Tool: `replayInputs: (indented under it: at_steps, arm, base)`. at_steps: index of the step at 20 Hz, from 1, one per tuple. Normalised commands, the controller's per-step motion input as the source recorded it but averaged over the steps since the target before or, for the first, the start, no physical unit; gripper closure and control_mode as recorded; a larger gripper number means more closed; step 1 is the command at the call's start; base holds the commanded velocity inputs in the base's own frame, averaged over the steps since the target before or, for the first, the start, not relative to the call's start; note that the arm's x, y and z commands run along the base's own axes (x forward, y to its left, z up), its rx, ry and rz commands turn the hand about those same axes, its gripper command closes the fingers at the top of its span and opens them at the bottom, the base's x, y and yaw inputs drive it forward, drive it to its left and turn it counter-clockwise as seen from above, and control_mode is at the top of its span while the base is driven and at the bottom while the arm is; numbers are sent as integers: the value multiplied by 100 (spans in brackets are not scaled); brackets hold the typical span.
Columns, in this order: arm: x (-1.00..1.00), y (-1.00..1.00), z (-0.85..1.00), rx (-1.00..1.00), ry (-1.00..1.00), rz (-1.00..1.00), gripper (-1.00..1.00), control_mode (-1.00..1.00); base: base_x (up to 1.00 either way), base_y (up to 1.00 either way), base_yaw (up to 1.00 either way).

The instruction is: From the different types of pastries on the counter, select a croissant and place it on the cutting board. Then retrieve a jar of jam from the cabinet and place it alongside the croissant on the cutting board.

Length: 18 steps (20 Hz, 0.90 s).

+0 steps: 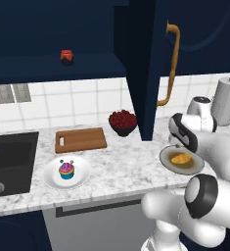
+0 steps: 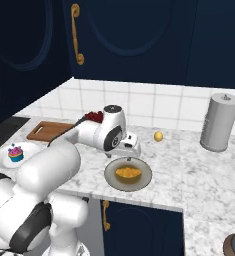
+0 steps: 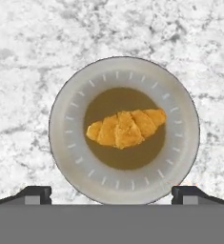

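A golden croissant (image 3: 126, 128) lies in the middle of a grey round plate (image 3: 70, 162) on the marble counter (image 1: 121, 171). My gripper (image 3: 112, 194) hangs by the plate's back edge, not yet over the croissant, open, with nothing between the fingertips. The same croissant (image 1: 180, 159) shows by the hand near the counter's front edge. The wooden cutting board (image 1: 80, 139) lies bare to the left, by the wall. A red jar of jam (image 1: 66, 57) stands on the shelf of the open navy cabinet (image 1: 57, 68). The cupcake (image 1: 66, 170) sits on a white plate (image 1: 82, 177).
The open cabinet door with its brass handle (image 1: 171, 63) juts out above the counter between the board and my hand. A dark bowl of berries (image 1: 123, 121) stands beside the board. A black sink (image 1: 9, 162) is at the left. A grey canister (image 2: 219, 122) and a small yellow fruit (image 2: 158, 136) are at the right.
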Motion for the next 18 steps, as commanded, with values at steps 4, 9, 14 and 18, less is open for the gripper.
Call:
replayInputs:
  at_steps: [4, 9, 14, 18]
  arm:
    - [1, -20, -14, 1, 6, -41, -100, -100]
    - [6, -7, -3, 8, 0, -29, -100, -100]
    - [41, -17, -3, 20, -3, -58, -100, -100]
    - [0, 0, -1, 0, 0, 0, -100, -100]
  base:
    - [0, 0, 0]
    - [0, 0, 0]
    - [0, 0, 0]
    - [0, 0, 0]
